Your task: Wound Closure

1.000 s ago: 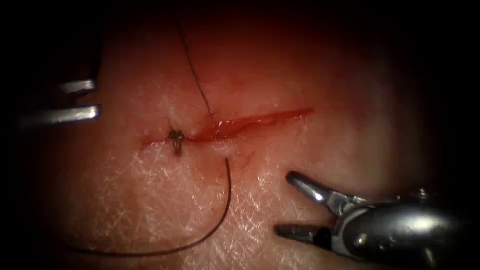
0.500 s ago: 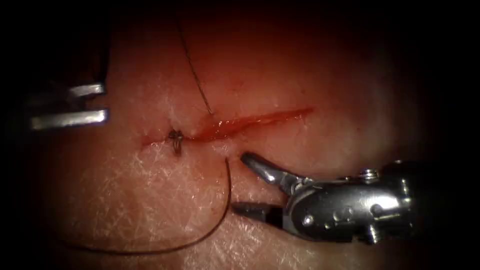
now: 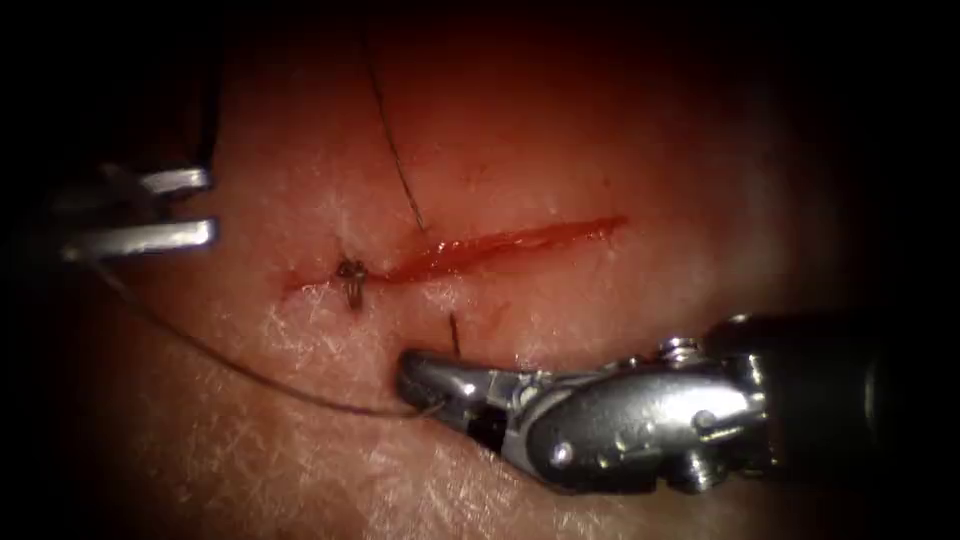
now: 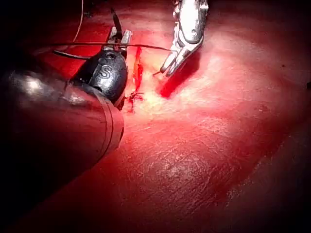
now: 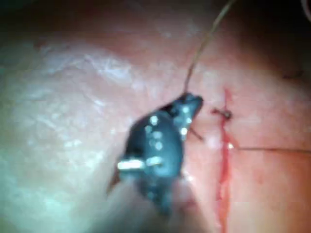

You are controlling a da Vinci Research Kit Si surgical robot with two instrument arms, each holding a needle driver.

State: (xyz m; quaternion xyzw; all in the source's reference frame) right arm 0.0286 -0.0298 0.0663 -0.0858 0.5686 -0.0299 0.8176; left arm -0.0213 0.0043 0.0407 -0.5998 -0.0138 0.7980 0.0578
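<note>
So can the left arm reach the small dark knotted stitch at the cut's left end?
Probably yes. The left end effector sits left of the knotted stitch with bare tissue between. The right end effector, shut on the thin dark thread below the cut, lies off that path.

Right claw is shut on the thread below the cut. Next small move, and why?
Probably draw the right claw gently away from the cut: it is shut on the thread just below where the strand leaves the tissue, with one knot at the cut's left end. The left claw holds the dark curved needle.
</note>
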